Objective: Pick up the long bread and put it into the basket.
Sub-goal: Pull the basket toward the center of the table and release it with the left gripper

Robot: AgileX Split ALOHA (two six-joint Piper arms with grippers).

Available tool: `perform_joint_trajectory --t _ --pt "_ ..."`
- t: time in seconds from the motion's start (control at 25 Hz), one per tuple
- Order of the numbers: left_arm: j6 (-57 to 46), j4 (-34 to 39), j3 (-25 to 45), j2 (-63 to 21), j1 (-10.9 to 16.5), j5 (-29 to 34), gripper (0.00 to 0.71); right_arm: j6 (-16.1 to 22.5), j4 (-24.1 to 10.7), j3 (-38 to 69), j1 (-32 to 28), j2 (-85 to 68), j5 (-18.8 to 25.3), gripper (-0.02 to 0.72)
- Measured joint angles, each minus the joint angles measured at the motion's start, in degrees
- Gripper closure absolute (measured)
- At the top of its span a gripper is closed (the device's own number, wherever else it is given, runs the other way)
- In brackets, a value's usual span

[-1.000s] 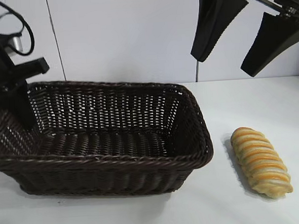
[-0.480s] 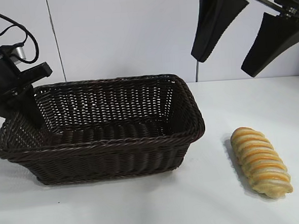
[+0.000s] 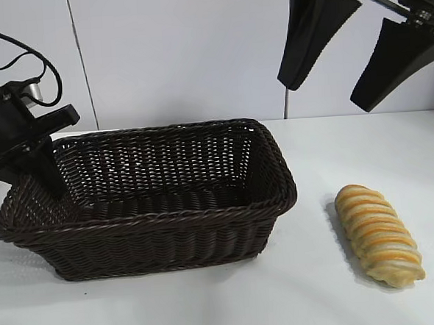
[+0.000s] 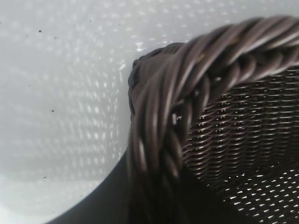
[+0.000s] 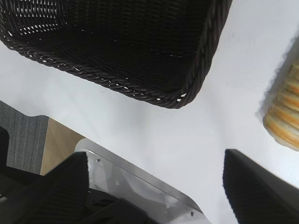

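Observation:
The long bread [image 3: 377, 234], pale tan with orange-brown ridges, lies on the white table to the right of the basket; one end of it also shows in the right wrist view [image 5: 285, 116]. The basket [image 3: 168, 213], dark brown woven wicker, rests flat on the table. My left gripper [image 3: 44, 173] is at the basket's left end, shut on its braided rim [image 4: 187, 60], which fills the space between the jaws. My right gripper [image 3: 323, 97] hangs open high above the table, between basket and bread, with nothing in it [image 5: 156, 172].
The white table [image 3: 321, 296] has bare room in front of the basket and around the bread. A white wall stands behind. The right wrist view shows the table's edge with a metal plate [image 5: 140, 182] and floor below it.
The basket was tipped and drawn toward the left; it has swung back and now sits level. My left gripper moved down and right with its rim. The right arm and bread stayed still.

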Motion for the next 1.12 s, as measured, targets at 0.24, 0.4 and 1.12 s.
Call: perform_joint_trajectory --t 0.24,0.4,1.12 --pt "-1.28 0.48 0.0 0.0 0.0 0.7 0.214 0.0 0.0 0.0 0.0 0.0 0.05 0.16" --pt "-3.73 3.24 0.0 0.0 0.0 1.14 0.181 0.0 0.0 0.0 0.0 0.0 0.11 0.16" --pt "-14.95 14.17 -13.83 -13.49 0.0 12.14 0.177 0.0 0.0 0.0 0.0 0.0 0.18 0.16"
